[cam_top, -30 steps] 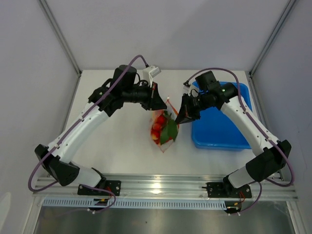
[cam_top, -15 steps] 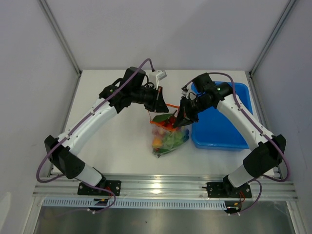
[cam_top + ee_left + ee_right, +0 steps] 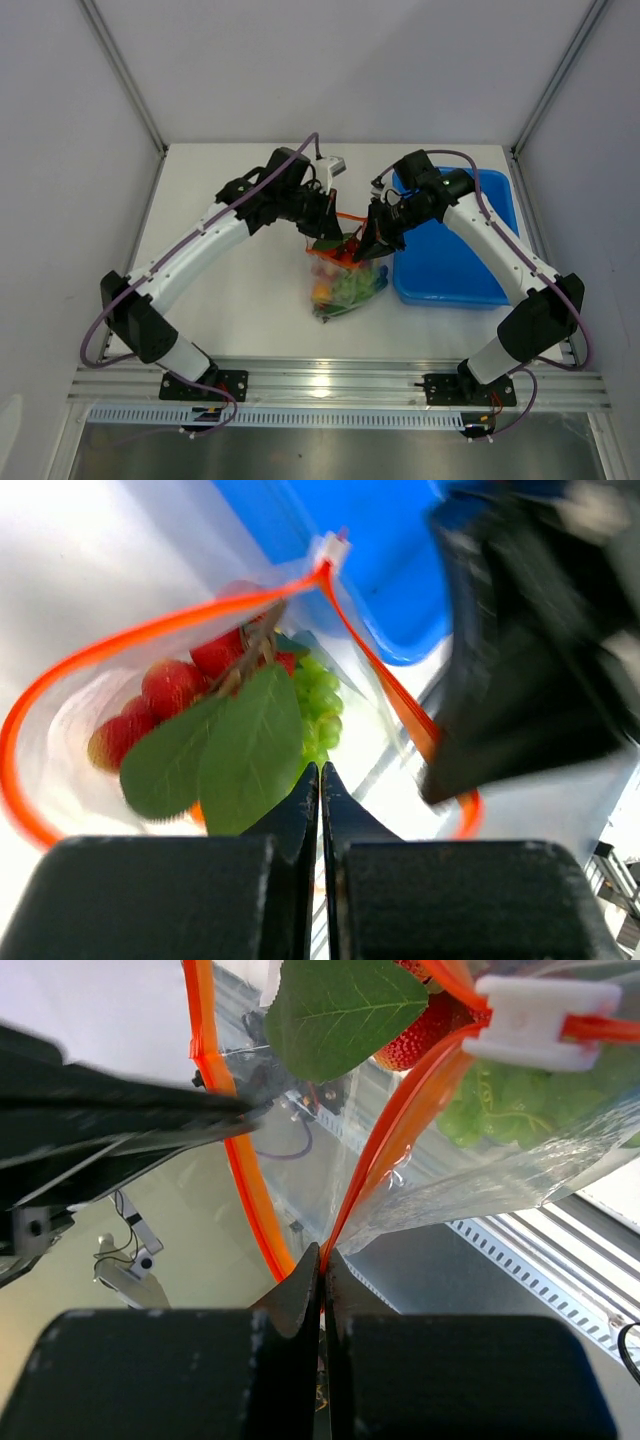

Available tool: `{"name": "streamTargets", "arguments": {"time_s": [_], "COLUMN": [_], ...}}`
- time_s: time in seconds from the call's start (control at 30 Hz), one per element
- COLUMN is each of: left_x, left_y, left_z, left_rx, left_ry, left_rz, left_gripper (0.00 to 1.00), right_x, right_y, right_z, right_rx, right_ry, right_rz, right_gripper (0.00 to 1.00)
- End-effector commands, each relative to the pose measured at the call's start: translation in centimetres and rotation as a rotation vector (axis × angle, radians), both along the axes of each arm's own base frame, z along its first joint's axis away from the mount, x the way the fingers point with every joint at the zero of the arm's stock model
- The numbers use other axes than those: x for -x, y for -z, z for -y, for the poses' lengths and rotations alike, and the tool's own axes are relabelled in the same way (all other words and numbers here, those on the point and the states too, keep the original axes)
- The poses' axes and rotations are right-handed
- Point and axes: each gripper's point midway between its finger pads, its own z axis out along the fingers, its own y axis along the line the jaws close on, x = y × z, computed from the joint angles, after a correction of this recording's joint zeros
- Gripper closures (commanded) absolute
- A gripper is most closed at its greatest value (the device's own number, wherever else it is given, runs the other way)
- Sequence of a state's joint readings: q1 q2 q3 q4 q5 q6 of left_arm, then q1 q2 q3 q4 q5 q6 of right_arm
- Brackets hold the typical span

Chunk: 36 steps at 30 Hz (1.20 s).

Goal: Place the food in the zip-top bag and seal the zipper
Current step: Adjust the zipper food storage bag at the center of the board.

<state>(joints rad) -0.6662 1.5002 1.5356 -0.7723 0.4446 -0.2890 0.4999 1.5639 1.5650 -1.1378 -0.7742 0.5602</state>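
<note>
The clear zip-top bag (image 3: 345, 280) hangs from my right gripper over the table, its mouth pulled open. Inside it are red strawberries, a green leaf (image 3: 245, 755) and green grapes (image 3: 320, 705). The orange-red zipper (image 3: 150, 635) forms an open loop, with a white slider (image 3: 530, 1020) at one end. My left gripper (image 3: 328, 228) is shut on nothing, above the bag's open mouth. My right gripper (image 3: 368, 243) is shut on the zipper strip (image 3: 322, 1252) at the bag's rim. The bag's lower part touches the table.
The blue plastic tub (image 3: 455, 255) stands just right of the bag, under the right arm. White walls and metal posts enclose the table on the left, back and right. The rail with the arm bases runs along the near edge.
The bag is still hanging with its mouth stretched open. The left gripper moved down. The right gripper shifted only slightly.
</note>
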Motion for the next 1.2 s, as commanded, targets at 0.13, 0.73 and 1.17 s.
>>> {"name": "streamTargets", "arguments": {"time_s": [0.13, 0.73, 1.17], "left_x": [-0.8, -7.8, -9.2], "left_y": [4.0, -4.8, -1.9], "left_z": [2.4, -2.1, -0.5], "left_rx": [-0.082, -0.051, -0.079], "left_ry": [0.034, -0.216, 0.047], "left_rz": [-0.070, 0.298, 0.266], "left_gripper": [0.99, 0.52, 0.32], "right_x": [-0.8, -0.5, -0.6], "right_y": [-1.0, -0.1, -0.3], "right_z": [-0.5, 0.5, 0.4], "right_rx": [-0.041, 0.021, 0.009], "right_ry": [0.029, 0.041, 0.032], "right_rz": [-0.009, 0.019, 0.010], "right_gripper": [1.00, 1.00, 1.00]}}
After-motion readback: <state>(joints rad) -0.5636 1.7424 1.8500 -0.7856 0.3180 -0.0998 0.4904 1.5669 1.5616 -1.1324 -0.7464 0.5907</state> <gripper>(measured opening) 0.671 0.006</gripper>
